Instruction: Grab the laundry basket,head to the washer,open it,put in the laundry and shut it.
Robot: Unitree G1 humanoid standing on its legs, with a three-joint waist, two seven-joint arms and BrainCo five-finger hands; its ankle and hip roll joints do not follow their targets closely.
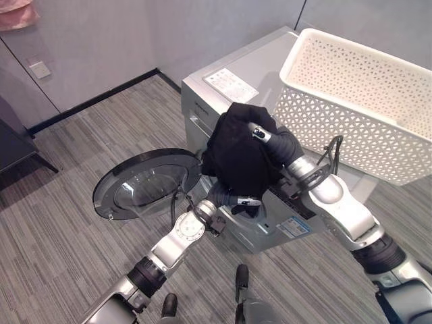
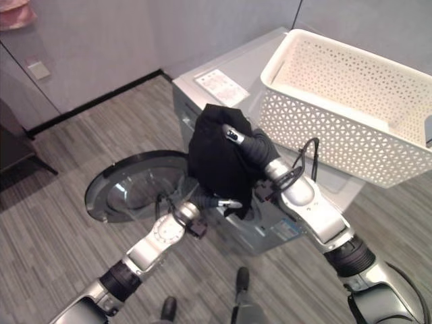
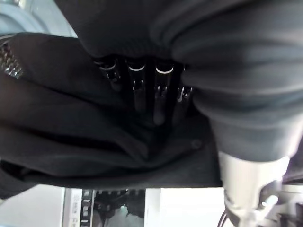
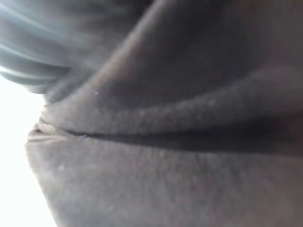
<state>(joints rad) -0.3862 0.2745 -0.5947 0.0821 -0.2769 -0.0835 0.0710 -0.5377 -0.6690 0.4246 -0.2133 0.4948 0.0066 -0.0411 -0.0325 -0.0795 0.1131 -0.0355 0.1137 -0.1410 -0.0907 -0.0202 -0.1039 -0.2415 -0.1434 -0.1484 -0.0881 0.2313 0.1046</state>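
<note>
A black garment [image 1: 233, 152] hangs bunched between both hands in front of the grey washer [image 1: 270, 61]. My right hand [image 1: 270, 138] grips its upper part from the right, thumb over the cloth. My left hand [image 1: 236, 200] is open underneath it, and its fingers [image 3: 158, 90] dig into the dark folds. The cloth [image 4: 165, 165] lies right against the right wrist camera. The washer's round glass door [image 1: 145, 182] stands swung open to the left. The white perforated laundry basket [image 1: 351, 128] rests on top of the washer, at its right side.
Grey striped carpet surrounds the washer. A dark piece of furniture [image 1: 13, 145] stands at the far left, and a pink cloth [image 1: 17, 13] hangs in the upper left corner. Grey walls run behind the washer.
</note>
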